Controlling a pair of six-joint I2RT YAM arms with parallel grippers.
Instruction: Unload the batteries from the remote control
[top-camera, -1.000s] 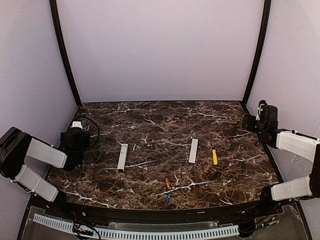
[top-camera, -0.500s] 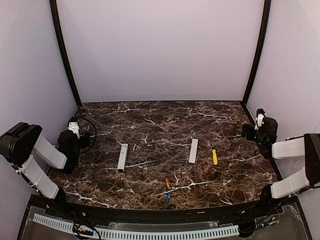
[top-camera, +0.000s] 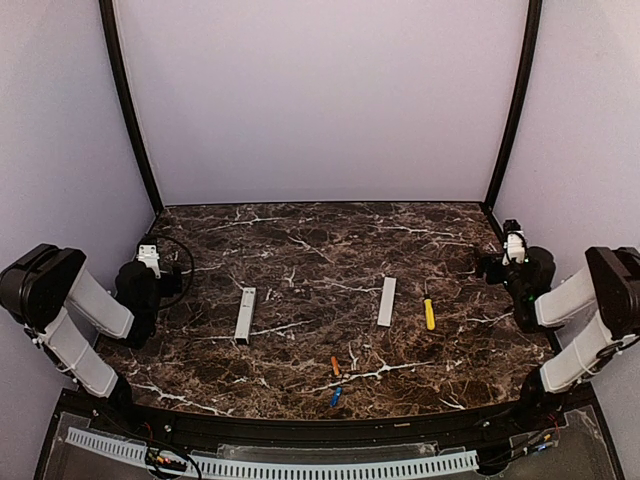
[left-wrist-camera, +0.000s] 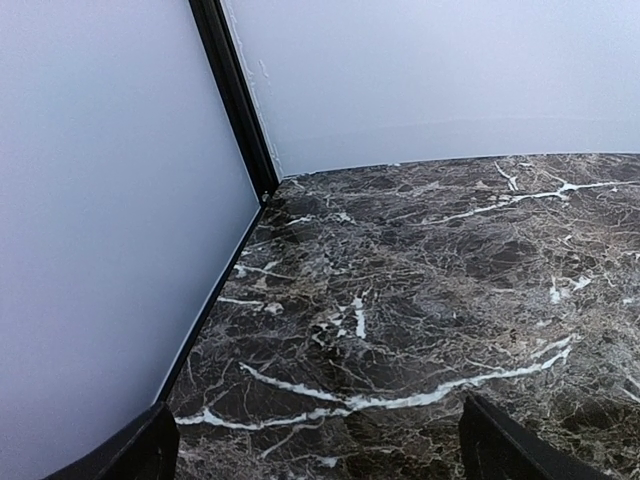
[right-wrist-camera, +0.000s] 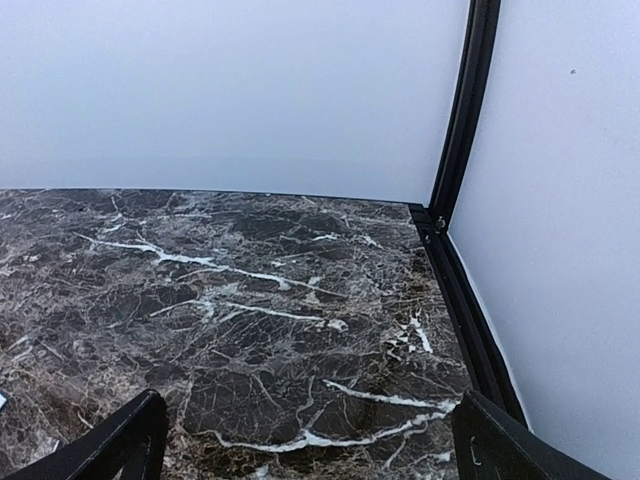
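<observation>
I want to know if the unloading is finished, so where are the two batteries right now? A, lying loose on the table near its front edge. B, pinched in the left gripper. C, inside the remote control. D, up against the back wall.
A: the top view shows the orange battery and the blue battery lying bare on the marble table, close to its near edge.
</observation>
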